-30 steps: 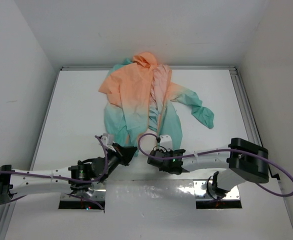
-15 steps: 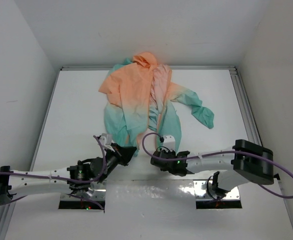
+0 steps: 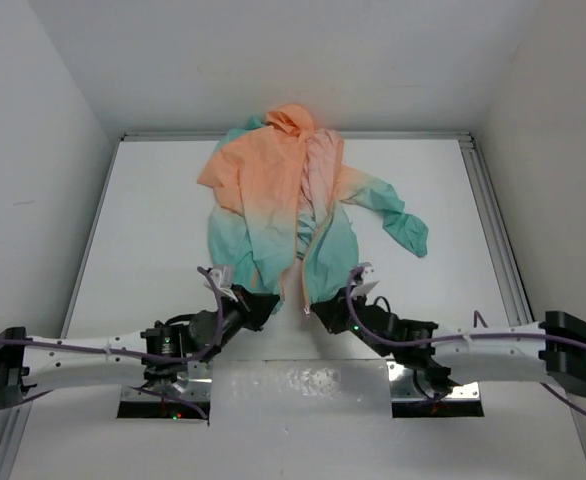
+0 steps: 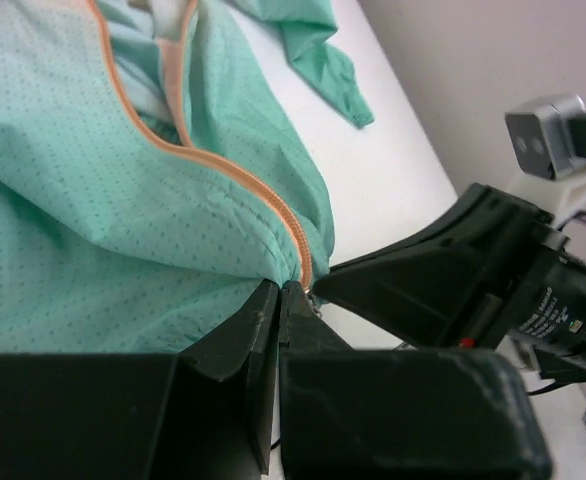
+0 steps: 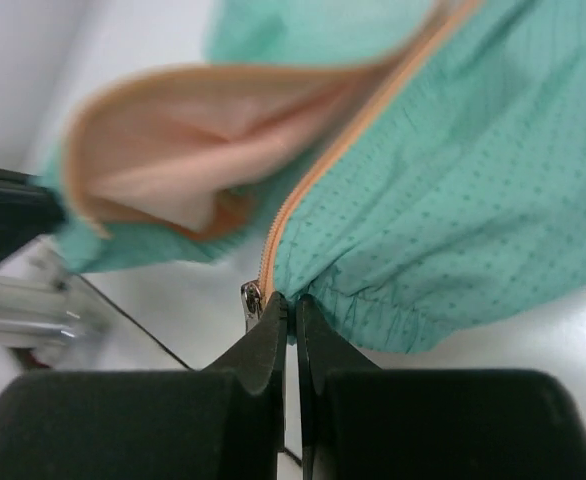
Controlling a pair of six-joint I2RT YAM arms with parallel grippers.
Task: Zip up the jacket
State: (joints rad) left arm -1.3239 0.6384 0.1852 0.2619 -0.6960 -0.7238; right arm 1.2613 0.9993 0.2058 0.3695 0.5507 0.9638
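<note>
White walls (image 3: 273, 60) close in a white table (image 3: 143, 220), and the jacket (image 3: 263, 200) lies spread on it with the hood (image 3: 291, 118) at the far edge and the teal hem toward the arms. Both arms reach in low to that hem. The left gripper (image 4: 285, 300) has its jaws pressed together on the bottom corner of one front panel, right at the foot of the orange zipper (image 4: 223, 170). The right gripper (image 5: 293, 312) is likewise pinched closed on the gathered hem of the other panel, with the small metal slider (image 5: 250, 299) hanging just beside its fingertips. As for progress, I judge the task barely begun: from above, the front lies open from hem to collar, the pale lining (image 3: 318, 170) shows in the parting, and a strip of bare table separates the two held corners. What seems done is the gripping of both zipper ends. What is left is everything that counts — bringing the ends together, seating one side in the slider, and running it up to the neck. Several things are hard to read. The closed fingers cover the very ends of the zipper tapes, so how much cloth each holds is unclear. The slider is blurred, and its pull tab cannot be made out. One sleeve (image 3: 398, 220) lies out to the side, but the other cannot be made out.
</note>
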